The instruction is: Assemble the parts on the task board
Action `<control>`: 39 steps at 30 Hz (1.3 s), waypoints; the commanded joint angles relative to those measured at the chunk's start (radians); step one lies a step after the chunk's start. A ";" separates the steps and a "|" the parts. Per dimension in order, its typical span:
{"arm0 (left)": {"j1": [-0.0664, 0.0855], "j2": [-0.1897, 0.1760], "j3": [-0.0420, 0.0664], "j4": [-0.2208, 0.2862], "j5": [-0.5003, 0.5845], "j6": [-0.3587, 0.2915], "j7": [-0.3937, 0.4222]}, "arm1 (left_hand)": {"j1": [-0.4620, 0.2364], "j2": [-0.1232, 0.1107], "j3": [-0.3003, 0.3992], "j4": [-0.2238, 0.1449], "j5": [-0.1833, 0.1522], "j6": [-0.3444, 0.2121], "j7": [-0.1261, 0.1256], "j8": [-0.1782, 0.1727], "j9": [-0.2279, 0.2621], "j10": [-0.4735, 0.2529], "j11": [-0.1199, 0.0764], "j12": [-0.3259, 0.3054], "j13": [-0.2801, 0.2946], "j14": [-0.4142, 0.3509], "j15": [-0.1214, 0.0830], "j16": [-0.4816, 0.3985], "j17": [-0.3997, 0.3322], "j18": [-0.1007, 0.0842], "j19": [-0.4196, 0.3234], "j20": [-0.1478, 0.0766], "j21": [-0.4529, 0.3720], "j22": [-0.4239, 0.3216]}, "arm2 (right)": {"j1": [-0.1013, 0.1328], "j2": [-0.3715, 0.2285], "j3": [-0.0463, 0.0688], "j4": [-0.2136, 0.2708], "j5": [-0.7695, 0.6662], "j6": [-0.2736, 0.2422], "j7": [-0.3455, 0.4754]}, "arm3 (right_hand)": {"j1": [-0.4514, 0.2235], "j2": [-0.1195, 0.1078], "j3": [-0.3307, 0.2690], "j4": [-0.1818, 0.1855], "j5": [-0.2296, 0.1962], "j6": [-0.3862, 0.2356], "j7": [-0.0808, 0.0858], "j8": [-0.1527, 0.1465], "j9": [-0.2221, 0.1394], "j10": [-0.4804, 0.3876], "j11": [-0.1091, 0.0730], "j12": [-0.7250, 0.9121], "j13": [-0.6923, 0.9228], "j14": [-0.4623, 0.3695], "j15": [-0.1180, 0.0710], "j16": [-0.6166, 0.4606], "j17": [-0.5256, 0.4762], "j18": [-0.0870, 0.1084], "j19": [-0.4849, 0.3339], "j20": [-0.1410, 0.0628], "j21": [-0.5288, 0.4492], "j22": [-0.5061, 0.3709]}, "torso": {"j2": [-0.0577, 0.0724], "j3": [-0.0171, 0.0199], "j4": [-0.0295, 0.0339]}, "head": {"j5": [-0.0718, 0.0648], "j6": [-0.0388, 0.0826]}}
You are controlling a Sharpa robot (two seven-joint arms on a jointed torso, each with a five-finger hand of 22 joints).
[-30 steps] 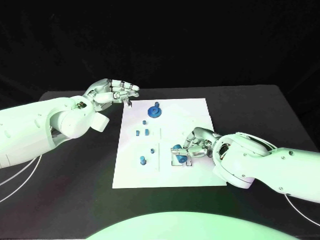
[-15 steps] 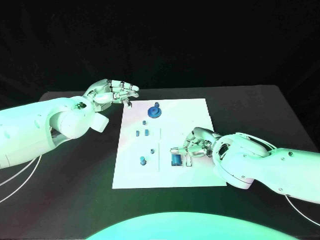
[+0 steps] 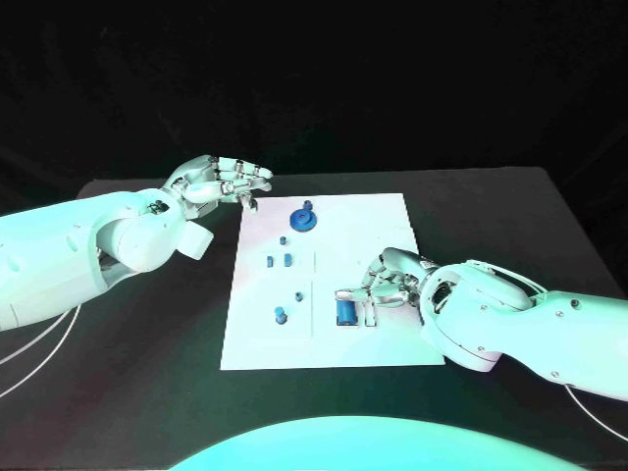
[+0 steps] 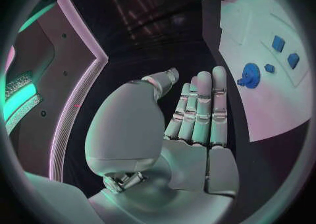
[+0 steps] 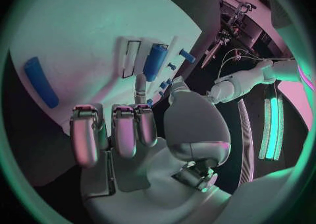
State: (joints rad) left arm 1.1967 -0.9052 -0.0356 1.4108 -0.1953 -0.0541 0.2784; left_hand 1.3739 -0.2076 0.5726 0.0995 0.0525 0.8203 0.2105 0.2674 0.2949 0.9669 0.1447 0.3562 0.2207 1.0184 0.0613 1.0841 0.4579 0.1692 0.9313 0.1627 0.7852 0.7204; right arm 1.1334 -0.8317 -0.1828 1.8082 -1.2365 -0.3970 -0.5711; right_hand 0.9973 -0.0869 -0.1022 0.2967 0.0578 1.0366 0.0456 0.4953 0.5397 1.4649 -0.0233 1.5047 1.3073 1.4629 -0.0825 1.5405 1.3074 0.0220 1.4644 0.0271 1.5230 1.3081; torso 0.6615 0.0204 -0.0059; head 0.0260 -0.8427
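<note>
Lying in a framed slot on the near right part of the task board (image 3: 385,211), under the right hand (image 3: 385,285): a short blue cylinder part (image 3: 346,312). Looks small, rigid and light, probably smooth plastic, so likely to roll or slip if pinched at the rounded ends. Better taken across the middle of its length, from both long sides, with a light pinch. Seen also from the right wrist as a blue cylinder (image 5: 155,60) beside an outlined slot, with one fingertip (image 5: 140,83) reaching toward it; touching or just beside, cannot tell. Right hand fingers half curled above the part, nothing clearly clamped; holding or not, cannot tell.

Further out on the board: a round blue gear-like part (image 3: 303,220) near the far edge, two small blue blocks (image 3: 278,260) in the middle, a small blue peg (image 3: 279,315) toward the near left. All small and stiff, easy to knock aside.

Off the board's far left corner, above the counter (image 3: 526,211): left hand (image 3: 223,180), fingers nearly straight, well apart from the parts. From the left wrist, fingers (image 4: 200,108) straight and side by side, nothing in them.
</note>
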 commanded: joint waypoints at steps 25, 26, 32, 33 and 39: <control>0.000 -0.008 0.001 0.021 0.006 0.001 0.021 | -0.005 0.000 -0.001 0.005 0.001 -0.008 0.007 0.001 -0.002 -0.009 0.001 0.005 -0.002 0.000 0.008 -0.004 0.002 0.015 0.005 0.001 -0.007 -0.004 | 0.031 -0.294 0.000 0.072 -0.016 -0.039 0.174 | 0.302 0.005 0.059 -0.006 0.107 -0.063 0.025 -0.037 -0.033 0.055 0.019 -0.021 0.200 0.085 0.012 -0.013 0.155 -0.008 0.086 0.008 -0.020 0.238 | -0.001 0.0013 -0.0028 | -0.029 0.018; -0.001 -0.009 0.001 0.022 0.007 0.001 0.022 | -0.005 0.000 -0.001 0.005 0.001 -0.008 0.007 0.001 -0.002 -0.009 0.001 0.005 -0.002 0.000 0.008 -0.004 0.002 0.015 0.005 0.001 -0.007 -0.004 | 0.028 -0.299 0.000 0.071 -0.026 -0.037 0.168 | 0.302 0.005 0.059 -0.006 0.107 -0.063 0.025 -0.037 -0.033 0.055 0.019 -0.021 0.200 0.086 0.012 -0.012 0.156 -0.008 0.086 0.009 -0.019 0.239 | -0.001 0.0016 -0.0036 | -0.031 0.019; -0.002 -0.008 0.001 0.022 0.007 0.002 0.022 | -0.005 0.000 -0.001 0.005 0.001 -0.008 0.007 0.001 -0.002 -0.009 0.001 0.005 -0.002 0.000 0.008 -0.004 0.002 0.015 0.005 0.001 -0.007 -0.004 | 0.001 -0.317 -0.002 0.068 -0.085 -0.018 0.127 | 0.297 -0.001 0.052 -0.005 0.104 -0.055 0.025 -0.038 -0.035 0.056 0.019 -0.020 0.201 0.086 0.014 -0.012 0.157 -0.009 0.088 0.010 -0.012 0.241 | 0.000 0.0013 -0.0018 | -0.038 0.019; -0.003 -0.008 0.001 0.022 0.007 0.002 0.022 | -0.005 0.000 -0.001 0.005 0.001 -0.008 0.007 0.001 -0.002 -0.009 0.001 0.005 -0.002 0.000 0.008 -0.004 0.002 0.015 0.005 0.001 -0.007 -0.004 | -0.003 -0.318 -0.002 0.067 -0.091 -0.015 0.123 | 0.297 -0.001 0.052 -0.005 0.104 -0.052 0.024 -0.037 -0.035 0.056 0.019 -0.020 0.202 0.086 0.014 -0.012 0.158 -0.010 0.089 0.010 -0.010 0.242 | 0.000 0.0015 -0.0019 | -0.038 0.019; -0.004 -0.010 0.001 0.021 0.008 0.003 0.022 | -0.005 0.000 -0.001 0.005 0.001 -0.008 0.007 0.001 -0.002 -0.009 0.001 0.005 -0.002 0.000 0.008 -0.004 0.002 0.015 0.005 0.001 -0.007 -0.004 | -0.031 -0.314 -0.003 0.063 -0.135 0.003 0.093 | 0.297 -0.006 0.048 -0.005 0.101 -0.044 0.023 -0.035 -0.035 0.057 0.017 -0.018 0.203 0.086 0.013 -0.011 0.159 -0.011 0.090 0.010 -0.006 0.243 | 0.001 -0.0002 0.0002 | -0.039 0.017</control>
State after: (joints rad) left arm 1.1933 -0.9151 -0.0356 1.4300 -0.1947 -0.0561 0.2852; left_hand 1.3739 -0.2077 0.5726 0.0993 0.0525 0.8203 0.2105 0.2674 0.2941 0.9669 0.1447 0.3562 0.2200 1.0184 0.0613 1.0841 0.4587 0.1693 0.9312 0.1627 0.7852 0.7183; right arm 1.1064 -1.1477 -0.1863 1.8713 -1.3094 -0.4291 -0.4464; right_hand 1.2964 -0.0808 -0.0464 0.2910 0.1610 0.9855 0.0680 0.4605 0.5054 1.4640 -0.0096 1.4868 1.3080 1.4666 -0.0787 1.5305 1.3080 0.0220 1.4681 0.0309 1.5123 1.3076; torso 0.6616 0.0215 -0.0064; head -0.0131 -0.8245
